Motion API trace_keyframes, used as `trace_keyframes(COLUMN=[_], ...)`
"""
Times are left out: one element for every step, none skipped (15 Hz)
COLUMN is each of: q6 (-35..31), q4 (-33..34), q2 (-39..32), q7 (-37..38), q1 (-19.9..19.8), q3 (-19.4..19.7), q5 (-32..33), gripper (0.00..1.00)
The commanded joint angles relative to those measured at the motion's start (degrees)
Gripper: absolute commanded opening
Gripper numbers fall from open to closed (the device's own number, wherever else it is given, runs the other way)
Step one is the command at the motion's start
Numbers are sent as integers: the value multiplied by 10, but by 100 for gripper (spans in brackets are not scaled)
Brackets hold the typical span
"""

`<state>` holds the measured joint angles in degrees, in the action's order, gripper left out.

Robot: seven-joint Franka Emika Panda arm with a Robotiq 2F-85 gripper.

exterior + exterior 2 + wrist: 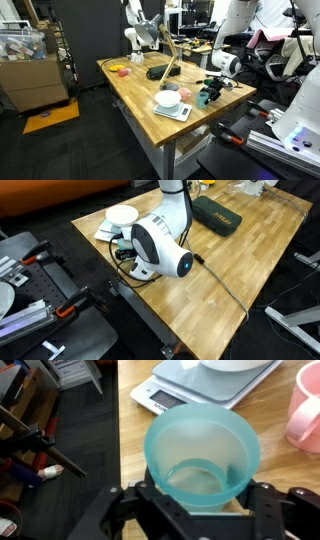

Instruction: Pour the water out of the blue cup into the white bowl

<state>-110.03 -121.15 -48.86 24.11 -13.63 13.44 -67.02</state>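
The blue cup [200,445] is a pale teal tumbler. It stands upright between my gripper's [200,498] black fingers, seen from above, with some water in the bottom. In an exterior view the cup [203,98] sits in the gripper [209,93] near the table's edge. The white bowl [168,98] sits on a digital kitchen scale [174,111] just beside the cup. In the wrist view only the bowl's rim [238,364] shows, at the top, beyond the cup. The bowl also shows behind the arm in an exterior view [122,217]. There the cup is partly hidden by the wrist.
A pink cup [308,405] stands next to the scale [190,385] and shows in an exterior view [185,94]. A black case [163,71] and a wooden lamp arm [167,50] lie further back. The table edge [124,450] and floor are close by.
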Motion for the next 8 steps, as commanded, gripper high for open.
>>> trace_keyframes(q6=[3, 0, -3, -6, -10, -22, -28, -28], q4=[-15, -19, -27, -33, -40, -53, -61, -72], q2=[17, 22, 29, 35, 41, 54, 63, 75], q7=[-3, -5, -8, -11, -12, -12, -11, -1], q1=[5, 7, 9, 12, 16, 26, 32, 42], q3=[7, 9, 10, 11, 13, 18, 21, 25], q5=[-4, -3, -1, 1, 2, 9, 13, 29], gripper=[48, 48, 48, 48, 48, 48, 48, 48])
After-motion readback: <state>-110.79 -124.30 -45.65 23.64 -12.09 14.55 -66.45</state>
